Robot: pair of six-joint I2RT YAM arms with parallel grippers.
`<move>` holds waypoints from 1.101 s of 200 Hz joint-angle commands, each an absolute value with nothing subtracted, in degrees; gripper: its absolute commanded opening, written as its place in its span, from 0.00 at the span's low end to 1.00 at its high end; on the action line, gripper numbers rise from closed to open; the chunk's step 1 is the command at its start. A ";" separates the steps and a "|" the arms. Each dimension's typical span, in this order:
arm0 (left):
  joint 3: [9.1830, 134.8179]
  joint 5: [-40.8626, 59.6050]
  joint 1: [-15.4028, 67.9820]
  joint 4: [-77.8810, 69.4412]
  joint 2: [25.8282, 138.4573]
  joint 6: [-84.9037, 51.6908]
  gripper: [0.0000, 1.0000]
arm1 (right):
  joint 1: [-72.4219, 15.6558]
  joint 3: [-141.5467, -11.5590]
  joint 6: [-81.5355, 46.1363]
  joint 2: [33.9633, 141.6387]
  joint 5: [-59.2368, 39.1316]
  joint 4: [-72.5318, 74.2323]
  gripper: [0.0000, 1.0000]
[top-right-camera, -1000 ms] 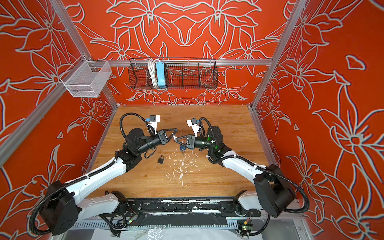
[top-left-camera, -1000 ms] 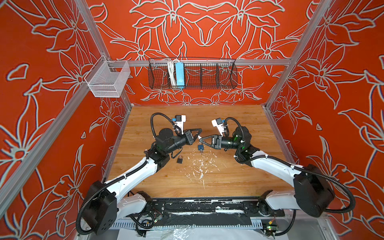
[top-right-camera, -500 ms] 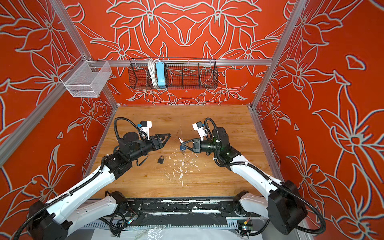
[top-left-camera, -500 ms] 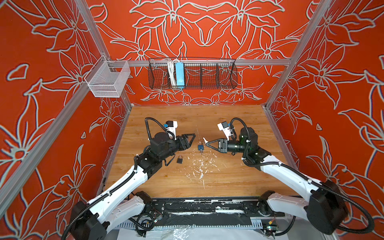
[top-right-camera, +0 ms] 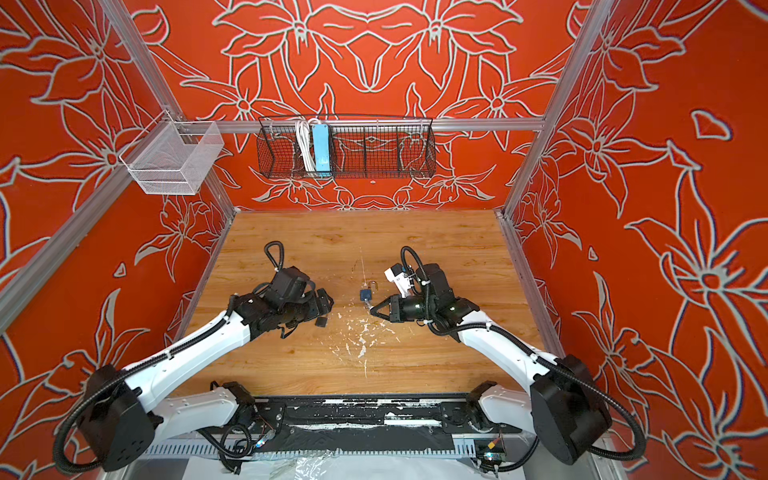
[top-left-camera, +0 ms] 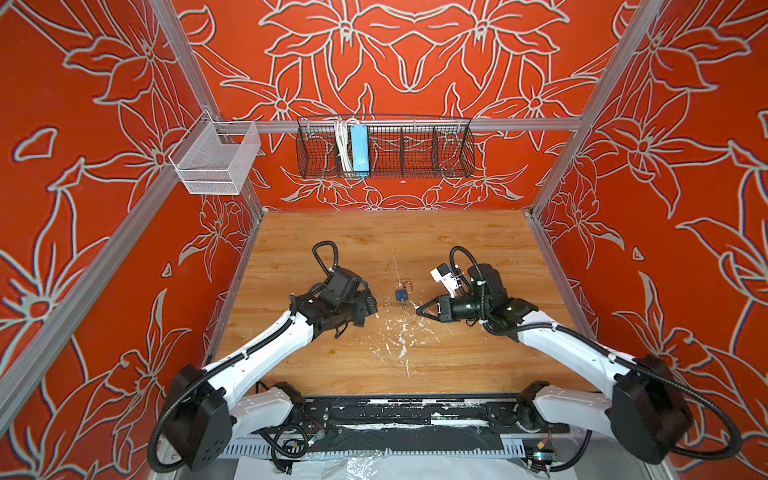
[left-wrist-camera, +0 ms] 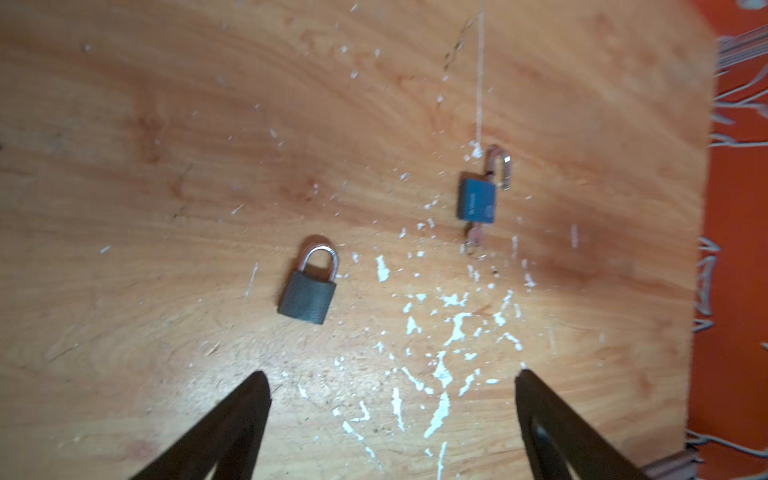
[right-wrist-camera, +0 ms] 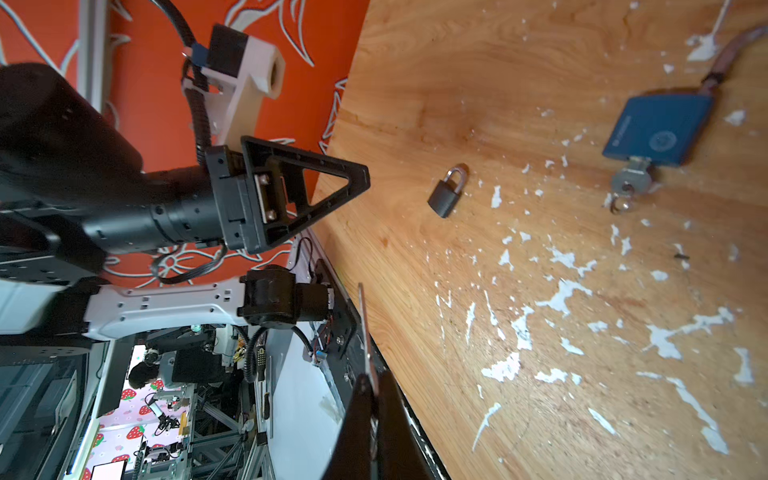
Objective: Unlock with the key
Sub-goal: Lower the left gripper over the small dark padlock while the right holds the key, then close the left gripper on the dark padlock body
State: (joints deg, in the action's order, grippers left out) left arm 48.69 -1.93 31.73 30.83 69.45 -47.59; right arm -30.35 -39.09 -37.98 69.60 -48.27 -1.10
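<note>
We find the blue padlock (top-left-camera: 401, 295) lying flat near the middle of the wooden surface (top-left-camera: 457, 241), visible in both top views. Its shackle (left-wrist-camera: 500, 164) is at the 12 o'clock end of the body, and one leg stands free beside the body, so the lock is open. The key (right-wrist-camera: 631, 183) sits in the keyway at the 6 o'clock end, with a small ring on its head.

At about 8 o'clock from it lies a gray padlock (top-right-camera: 321, 321) with its shackle closed, near the left jaws but apart from them. The left arm (top-left-camera: 266, 353) reaches in from 8 o'clock. The left jaws are released and spread wide. In the left wrist view we see their two black tips far apart over bare wood, with nothing between them.

The right arm (top-left-camera: 561, 345) comes in from 4 o'clock. The right jaws are clenched to a point, and we can make out a thin key gripped in them, sticking out past the tips. Their tip lies at roughly 4 o'clock from the blue padlock, near the key end but clear of it.

White flecks (top-left-camera: 399, 340) mark the wood at 6 o'clock from the blue padlock. At 12 o'clock on the back wall hangs a wire basket (top-left-camera: 436, 149) holding a blue power strip (top-left-camera: 359, 147), and at 10 o'clock a mesh bin (top-left-camera: 216, 162).
</note>
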 commanded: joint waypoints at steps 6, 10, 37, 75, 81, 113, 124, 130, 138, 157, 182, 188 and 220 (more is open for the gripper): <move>53.10 -5.60 32.43 38.35 75.02 -46.68 0.93 | -31.27 -38.41 -36.54 71.55 -47.74 -1.23 0.00; 53.55 -5.69 32.43 38.82 75.79 -46.51 0.93 | -31.35 -38.28 -36.62 71.82 -47.60 -1.11 0.00; 55.62 -5.67 32.43 40.36 81.35 -45.56 0.93 | -31.78 -35.57 -40.20 73.55 -48.53 5.75 0.00; 56.64 -4.19 32.43 39.19 88.60 -45.57 0.89 | -32.71 -35.14 -41.05 78.26 -47.97 8.98 0.00; 56.98 -3.78 32.43 39.29 89.41 -45.45 0.89 | -32.92 -34.95 -41.57 78.56 -47.86 9.93 0.00; 57.30 -4.86 32.34 38.80 92.65 -45.35 0.84 | -33.31 -35.02 -41.57 79.77 -46.97 11.61 0.00; 57.93 -5.01 32.21 38.84 94.12 -45.29 0.83 | -33.25 -35.31 -40.80 80.35 -46.58 11.01 0.00; 58.34 -4.77 32.17 38.93 95.02 -45.26 0.82 | -33.24 -35.36 -40.78 80.68 -46.33 10.98 0.00; 58.99 -4.29 32.17 38.94 96.07 -45.20 0.81 | -33.31 -35.27 -41.35 81.01 -46.35 11.50 0.00; 60.10 -3.06 32.17 38.85 97.77 -45.10 0.79 | -33.27 -34.01 -43.38 80.96 -46.80 14.58 0.00; 59.59 -2.45 32.17 37.53 98.73 -45.64 0.78 | -33.39 -33.23 -43.59 80.36 -46.81 15.23 0.00; 59.50 -2.46 32.17 37.53 98.88 -45.87 0.77 | -33.39 -33.27 -43.63 80.13 -46.91 15.12 0.00; 59.92 -0.09 32.21 37.42 98.97 -46.80 0.72 | -33.44 -33.09 -43.68 77.91 -45.21 14.10 0.00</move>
State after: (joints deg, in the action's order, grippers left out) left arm 59.24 -2.17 32.25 36.97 98.54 -45.60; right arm -32.88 -33.78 -42.83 80.23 -47.13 13.15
